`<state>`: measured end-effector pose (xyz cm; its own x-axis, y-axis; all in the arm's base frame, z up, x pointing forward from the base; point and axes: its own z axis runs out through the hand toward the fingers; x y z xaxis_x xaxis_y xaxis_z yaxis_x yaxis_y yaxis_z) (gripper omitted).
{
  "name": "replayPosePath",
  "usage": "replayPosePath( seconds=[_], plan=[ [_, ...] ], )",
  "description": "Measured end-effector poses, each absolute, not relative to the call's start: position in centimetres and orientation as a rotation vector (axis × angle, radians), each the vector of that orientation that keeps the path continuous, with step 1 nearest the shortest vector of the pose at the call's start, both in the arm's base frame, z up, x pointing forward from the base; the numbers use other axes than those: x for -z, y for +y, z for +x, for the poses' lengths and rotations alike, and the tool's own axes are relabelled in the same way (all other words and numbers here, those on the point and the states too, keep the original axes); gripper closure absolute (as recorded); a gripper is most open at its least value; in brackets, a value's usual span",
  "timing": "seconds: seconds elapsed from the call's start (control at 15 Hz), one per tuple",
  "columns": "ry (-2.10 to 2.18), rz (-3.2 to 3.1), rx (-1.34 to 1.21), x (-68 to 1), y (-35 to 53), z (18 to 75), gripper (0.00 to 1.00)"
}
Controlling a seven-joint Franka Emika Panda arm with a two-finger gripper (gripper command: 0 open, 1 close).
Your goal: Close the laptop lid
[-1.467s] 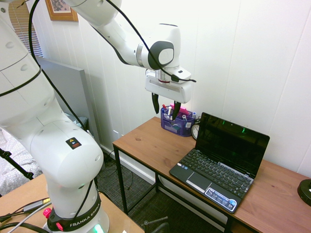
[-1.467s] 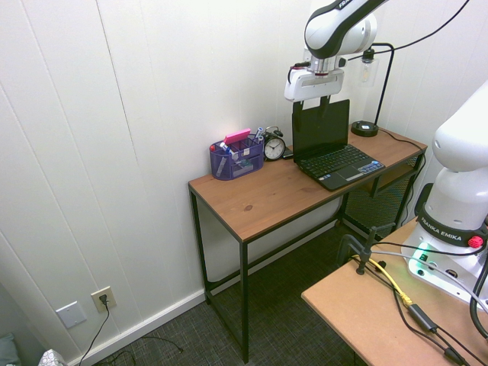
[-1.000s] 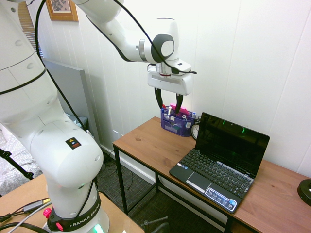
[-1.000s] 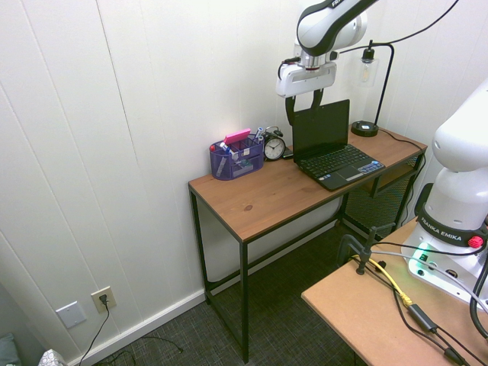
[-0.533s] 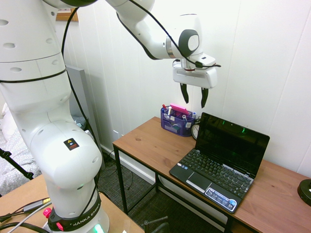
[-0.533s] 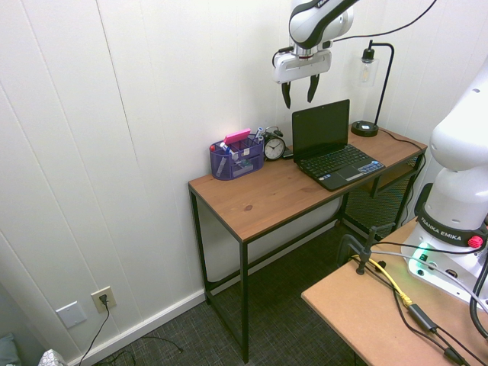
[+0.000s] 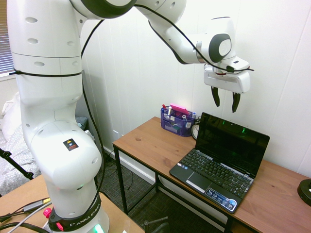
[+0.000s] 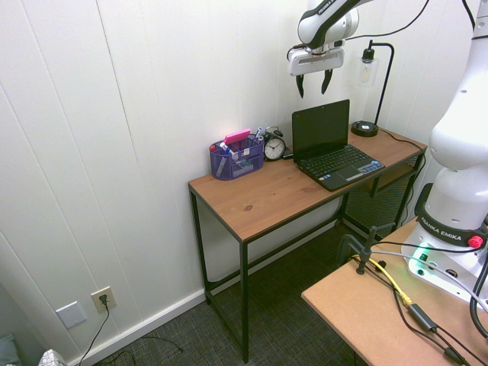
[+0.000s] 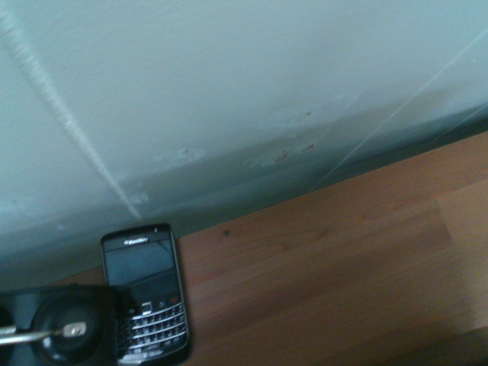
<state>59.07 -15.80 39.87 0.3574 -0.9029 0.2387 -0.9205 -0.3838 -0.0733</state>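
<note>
First exterior view: the pincer (image 7: pixel 226 102) hangs in the air above the top edge of the laptop lid (image 7: pixel 232 143), fingers pointing down, spread wide, nothing between them and nothing touched. The lid stands upright and open, its dark screen facing the camera, on a small black netbook placed on the wooden counter (image 7: pixel 150 141) near the wall. Just beside the lid's left edge is a blue mesh organizer (image 7: pixel 177 122) holding pens and a pink item. Part of a round black lamp base (image 7: pixel 305 191) shows at the far right edge. Second exterior view: seen from the opposite side, the pincer (image 8: pixel 313 81) again stands wide and empty, above the lid (image 8: pixel 320 127) and close to the white panelled wall. This view shows a small alarm clock (image 8: pixel 274 145) between the organizer (image 8: pixel 235 158) and the netbook, and the whole desk lamp (image 8: pixel 371 91) behind the lid. Wrist view: blurred; wall and counter surface (image 9: pixel 343 267), plus a black keypad phone (image 9: pixel 146 294) lying flat next to the alarm clock. The phone's edge appears in the second exterior view.
</note>
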Motion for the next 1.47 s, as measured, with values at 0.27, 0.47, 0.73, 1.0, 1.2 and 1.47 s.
replayPosePath(
  seconds=[0.27,0.47,0.73,1.0,1.2,1.47],
  plan=[
    [-1.79,2.491,-0.332,-37.3,-18.8,60.2,1.0],
    [-1.82,2.499,-0.317,-36.0,-20.9,60.5,1.0],
    [-1.813,2.488,-0.269,-34.0,-21.4,60.6,1.0],
    [-1.813,2.481,-0.244,-33.6,-21.6,60.3,1.0],
    [-1.798,2.487,-0.225,-33.1,-21.7,60.0,1.0],
    [-1.785,2.493,-0.205,-32.5,-21.5,59.7,1.0]
  ],
)
